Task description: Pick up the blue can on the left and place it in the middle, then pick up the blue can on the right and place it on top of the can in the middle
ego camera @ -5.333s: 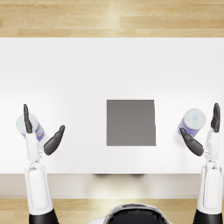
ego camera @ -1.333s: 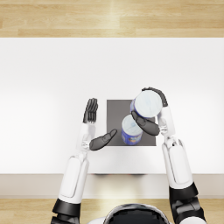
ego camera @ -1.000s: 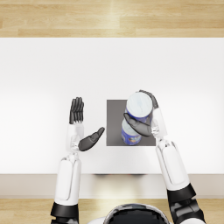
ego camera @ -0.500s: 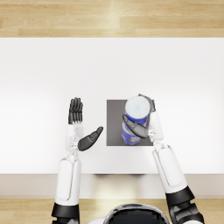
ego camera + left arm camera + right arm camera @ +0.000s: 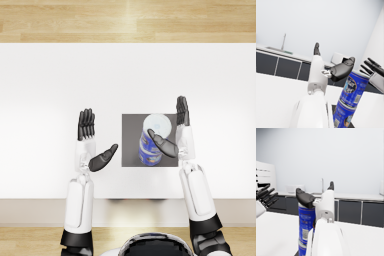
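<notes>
The white table (image 5: 60,80) is carrying a dark grey square mat (image 5: 131,150) at its middle, and both blue cans are standing on that mat as one column. The lower can (image 5: 342,113) is sitting upright on the mat; the upper can (image 5: 155,131) is sitting upright on top of it, long axes in line and vertical, with perhaps a slight offset at the seam in the left wrist view.

The right hand (image 5: 175,135) is standing just beside the stack on its right, much nearer than the other. Its fingers are pointing straight away from the robot and its thumb is reaching across in front of the upper can; fingers and thumb are spread apart, gripping nothing. Whether the thumb tip is touching the can wall I cannot tell.

The left hand (image 5: 92,145) is hovering well apart from the stack, off the mat's left edge, fingers straight, thumb splayed toward the mat, holding nothing.

Judgement: stacking looks done. The coming move is turning on the right hand drawing out sideways to the right, away from the column, without the thumb brushing the top can.
</notes>
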`<action>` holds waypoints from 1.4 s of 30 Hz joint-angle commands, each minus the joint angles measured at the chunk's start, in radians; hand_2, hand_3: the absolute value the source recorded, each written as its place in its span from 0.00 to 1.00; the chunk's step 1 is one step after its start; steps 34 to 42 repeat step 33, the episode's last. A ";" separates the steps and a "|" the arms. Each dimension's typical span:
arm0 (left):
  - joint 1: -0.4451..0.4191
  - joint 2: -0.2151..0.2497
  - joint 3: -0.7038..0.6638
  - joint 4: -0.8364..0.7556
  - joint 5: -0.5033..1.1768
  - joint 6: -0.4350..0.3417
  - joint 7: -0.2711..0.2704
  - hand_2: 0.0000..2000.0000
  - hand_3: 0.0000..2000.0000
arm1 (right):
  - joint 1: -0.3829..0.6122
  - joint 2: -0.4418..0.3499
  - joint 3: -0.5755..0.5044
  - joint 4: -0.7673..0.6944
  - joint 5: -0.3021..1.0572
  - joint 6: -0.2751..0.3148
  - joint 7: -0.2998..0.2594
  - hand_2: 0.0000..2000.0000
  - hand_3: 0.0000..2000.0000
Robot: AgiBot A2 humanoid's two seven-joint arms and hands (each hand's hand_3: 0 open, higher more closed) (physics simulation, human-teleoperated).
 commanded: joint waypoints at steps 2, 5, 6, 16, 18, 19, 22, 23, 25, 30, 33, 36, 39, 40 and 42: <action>0.075 0.011 -0.038 -0.045 0.000 0.000 0.000 0.00 0.00 | 0.077 0.071 -0.044 0.096 0.000 0.078 0.047 0.00 0.00; 0.100 0.010 -0.090 -0.072 0.000 0.000 0.000 0.00 0.00 | 0.064 0.074 -0.144 0.145 0.000 0.151 0.162 0.00 0.00; 0.108 0.009 -0.109 -0.079 0.000 0.000 0.000 0.00 0.00 | 0.057 0.074 -0.175 0.156 0.000 0.163 0.181 0.00 0.00; 0.071 0.015 -0.294 -0.090 0.000 0.000 0.000 0.00 0.00 | -0.058 0.063 -0.388 0.186 0.000 0.193 0.227 0.00 0.00; 0.052 0.021 -0.301 -0.081 0.000 0.000 0.000 0.00 0.00 | -0.069 0.062 -0.374 0.157 -0.001 0.193 0.228 0.00 0.00; 0.061 0.017 -0.278 -0.088 0.000 0.000 0.000 0.00 0.00 | -0.058 0.063 -0.362 0.176 -0.001 0.193 0.228 0.00 0.00; 0.048 0.022 -0.293 -0.082 0.000 0.000 0.000 0.00 0.00 | -0.074 0.061 -0.370 0.163 -0.001 0.194 0.228 0.00 0.00; 0.046 0.022 -0.296 -0.081 0.000 0.000 0.000 0.00 0.00 | -0.076 0.061 -0.371 0.160 -0.001 0.194 0.228 0.00 0.00; 0.043 0.023 -0.299 -0.079 0.000 0.000 0.000 0.00 0.00 | -0.079 0.060 -0.372 0.158 -0.001 0.194 0.228 0.00 0.00; 0.041 0.024 -0.302 -0.078 0.000 0.000 0.000 0.00 0.00 | -0.082 0.060 -0.373 0.155 -0.001 0.194 0.228 0.00 0.00; 0.041 0.024 -0.302 -0.078 0.000 0.000 0.000 0.00 0.00 | -0.082 0.060 -0.373 0.155 -0.001 0.194 0.228 0.00 0.00; 0.041 0.024 -0.302 -0.078 0.000 0.000 0.000 0.00 0.00 | -0.082 0.060 -0.373 0.155 -0.001 0.194 0.228 0.00 0.00; 0.041 0.024 -0.302 -0.078 0.000 0.000 0.000 0.00 0.00 | -0.082 0.060 -0.373 0.155 -0.001 0.194 0.228 0.00 0.00; 0.041 0.024 -0.302 -0.078 0.000 0.000 0.000 0.00 0.00 | -0.082 0.060 -0.373 0.155 -0.001 0.194 0.228 0.00 0.00; 0.041 0.024 -0.302 -0.078 0.000 0.000 0.000 0.00 0.00 | -0.082 0.060 -0.373 0.155 -0.001 0.194 0.228 0.00 0.00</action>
